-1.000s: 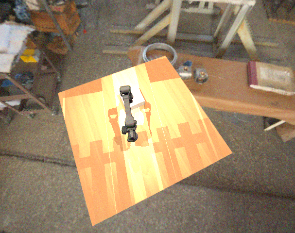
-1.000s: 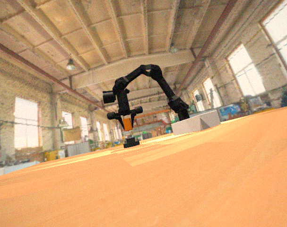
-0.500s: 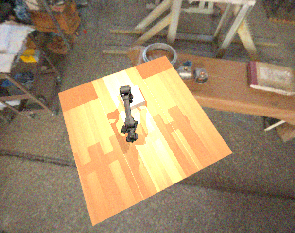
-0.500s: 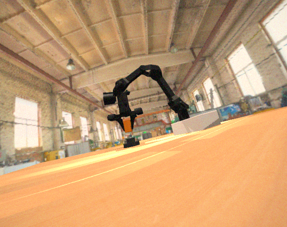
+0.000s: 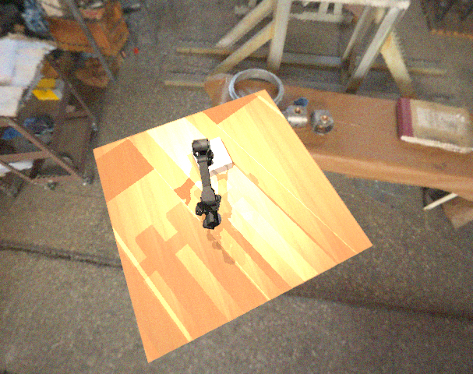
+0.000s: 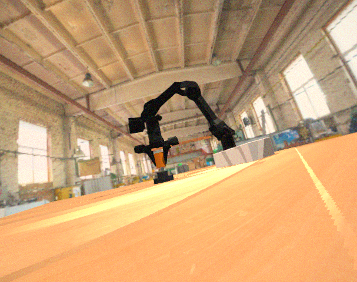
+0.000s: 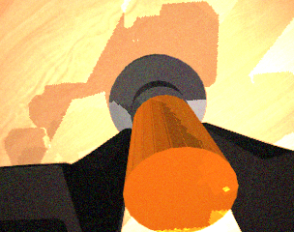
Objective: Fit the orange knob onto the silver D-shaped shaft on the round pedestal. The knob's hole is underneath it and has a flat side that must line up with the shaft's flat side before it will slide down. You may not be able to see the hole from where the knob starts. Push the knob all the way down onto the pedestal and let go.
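The orange knob [image 6: 159, 158] [image 7: 180, 188] is upright between the fingers of my gripper [image 5: 211, 222] [image 6: 160, 164] [image 7: 165, 132], which is shut on it. The dark round pedestal [image 6: 163, 177] [image 7: 130, 82] stands on the table just below the knob. In the exterior view a small gap shows between the knob's bottom and the pedestal. In the wrist view the knob covers the pedestal's near part and the middle of its raised centre. The shaft's flat side and the knob's hole are hidden. In the top view the arm covers knob and pedestal.
The arm rises from beside a pale block [image 5: 223, 160] [image 6: 245, 154] near the back of the wooden table [image 5: 277, 209] [image 6: 202, 230]. Patchy shadows and bright light lie across the table top. The workshop bench and its items stand beyond the table edge.
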Motion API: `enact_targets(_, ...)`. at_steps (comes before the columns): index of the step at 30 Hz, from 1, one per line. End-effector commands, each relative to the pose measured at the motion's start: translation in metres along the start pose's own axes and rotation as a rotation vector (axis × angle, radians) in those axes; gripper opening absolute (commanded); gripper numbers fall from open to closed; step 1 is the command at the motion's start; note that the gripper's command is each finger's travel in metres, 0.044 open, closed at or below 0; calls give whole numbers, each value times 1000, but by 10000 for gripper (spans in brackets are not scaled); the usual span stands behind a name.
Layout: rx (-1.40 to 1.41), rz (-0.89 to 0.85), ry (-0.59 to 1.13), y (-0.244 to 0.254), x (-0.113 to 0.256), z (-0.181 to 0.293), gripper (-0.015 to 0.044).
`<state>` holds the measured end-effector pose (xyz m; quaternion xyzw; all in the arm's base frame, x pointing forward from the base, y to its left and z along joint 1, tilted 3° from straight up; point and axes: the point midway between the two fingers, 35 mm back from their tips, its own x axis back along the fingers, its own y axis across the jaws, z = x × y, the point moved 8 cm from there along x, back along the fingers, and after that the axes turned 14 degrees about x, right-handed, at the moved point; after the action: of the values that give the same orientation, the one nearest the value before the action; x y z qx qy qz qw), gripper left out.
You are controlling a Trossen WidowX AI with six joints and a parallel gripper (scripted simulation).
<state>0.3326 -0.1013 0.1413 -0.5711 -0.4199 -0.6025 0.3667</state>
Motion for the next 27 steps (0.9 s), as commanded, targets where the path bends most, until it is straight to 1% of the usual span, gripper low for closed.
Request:
enact_targets(1, -3, -7, 5, 3, 2, 2, 0)
enact_targets(27, -3, -7, 5, -1, 1, 1, 0)
